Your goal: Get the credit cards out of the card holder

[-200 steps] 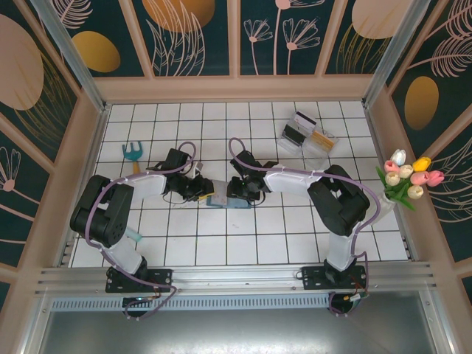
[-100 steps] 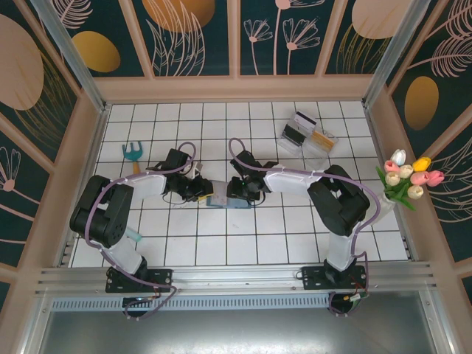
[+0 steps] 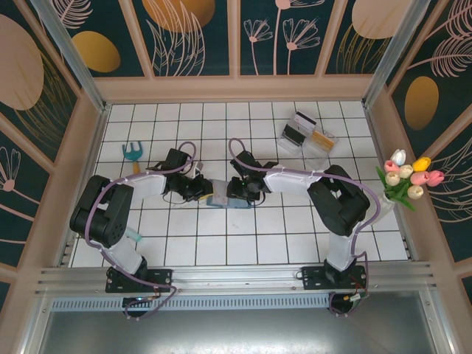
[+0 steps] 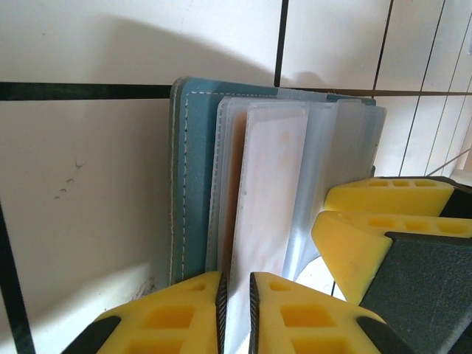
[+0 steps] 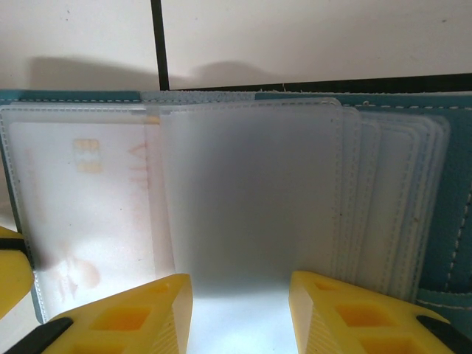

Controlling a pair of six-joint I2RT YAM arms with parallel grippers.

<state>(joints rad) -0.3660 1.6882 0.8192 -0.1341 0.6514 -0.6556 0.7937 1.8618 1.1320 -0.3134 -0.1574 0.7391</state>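
The teal card holder lies open on the white tiles between both arms. In the left wrist view its teal cover carries clear sleeves, and a pale credit card sticks out of one toward me. My left gripper is closing around that card's near edge. From the other side, my right gripper stands open over the frosted sleeves, its fingers resting on them. A card with a chip shows through the leftmost sleeve.
A clear plastic tray with cards stands at the back right. A small teal garden fork lies at the left, and tulips sit by the right wall. Wooden walls ring the tiled floor.
The left jaws have narrowed around the card's edge. Neither arm nor the holder has visibly shifted.
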